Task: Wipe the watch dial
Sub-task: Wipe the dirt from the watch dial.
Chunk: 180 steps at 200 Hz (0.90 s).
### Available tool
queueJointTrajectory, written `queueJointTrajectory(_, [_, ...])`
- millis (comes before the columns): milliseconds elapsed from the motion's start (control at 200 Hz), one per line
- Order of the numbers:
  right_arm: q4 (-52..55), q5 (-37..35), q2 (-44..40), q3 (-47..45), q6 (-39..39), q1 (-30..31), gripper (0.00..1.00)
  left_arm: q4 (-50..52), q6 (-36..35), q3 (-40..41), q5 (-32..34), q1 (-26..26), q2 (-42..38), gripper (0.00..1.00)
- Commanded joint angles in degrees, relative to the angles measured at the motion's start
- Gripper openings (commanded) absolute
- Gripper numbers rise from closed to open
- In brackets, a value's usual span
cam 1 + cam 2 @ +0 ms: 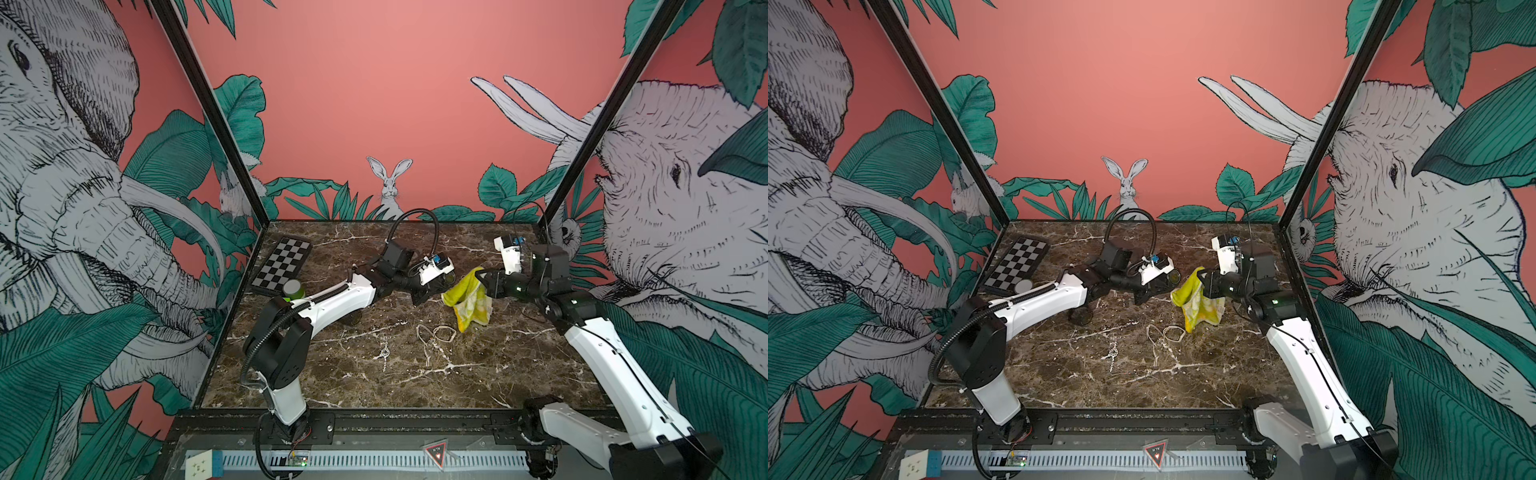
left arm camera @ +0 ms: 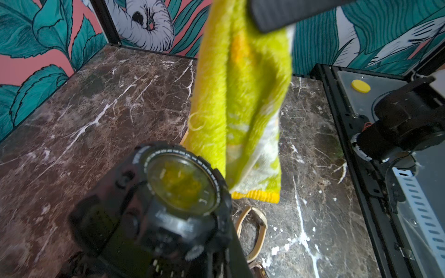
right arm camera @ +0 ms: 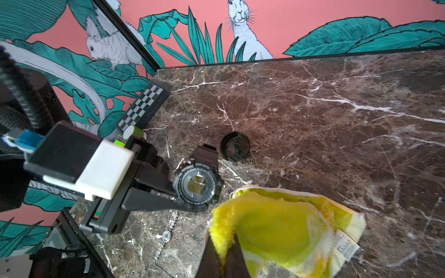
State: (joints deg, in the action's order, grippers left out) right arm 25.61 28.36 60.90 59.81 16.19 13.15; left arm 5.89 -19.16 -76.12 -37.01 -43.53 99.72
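1. Where the counter [image 1: 498, 374] lies nearest the camera head, a thin silver chain watch [image 1: 385, 353] rests flat. A beige looped strap [image 1: 436, 332] lies just behind it, to the right.
2. Below the left forearm, a second black watch [image 3: 234, 149] sits curled on the counter.
3. Above mid-counter, the left gripper [image 3: 179, 193] pinches a black sport watch [image 3: 197, 185] and holds it clear of the counter. Its dial [image 2: 180, 185] faces the towel and reflects yellow.
4. Opposite it, the right gripper [image 1: 484, 279] has its jaws pressed together on the top of a yellow-green towel [image 1: 469, 301]. The towel hangs just beside the dial; whether they touch cannot be told.
5. Toward the far left corner lies a checkerboard [image 1: 282, 262], with a green, grey-topped canister [image 1: 293, 289] at its near edge.
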Motion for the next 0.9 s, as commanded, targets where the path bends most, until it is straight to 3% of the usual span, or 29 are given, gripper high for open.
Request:
queueJointTrajectory(0, [-7.67, 3.97, 1.15, 0.64, 1.42, -0.21, 0.00, -3.01, 0.50, -4.03, -2.12, -0.39, 0.47, 0.00])
queueJointTrajectory(380, [-13.15, 7.66, 3.69, 0.77, 3.71, -0.21, 0.00, 0.31, 0.45, -12.41, -3.06, -1.38, 7.15, 0.00])
queueJointTrajectory(895, [-11.58, 4.33, 8.91, 1.98, 2.74, -0.06, 0.00, -0.91, -1.14, -13.77, -4.29, -2.55, 6.20, 0.00])
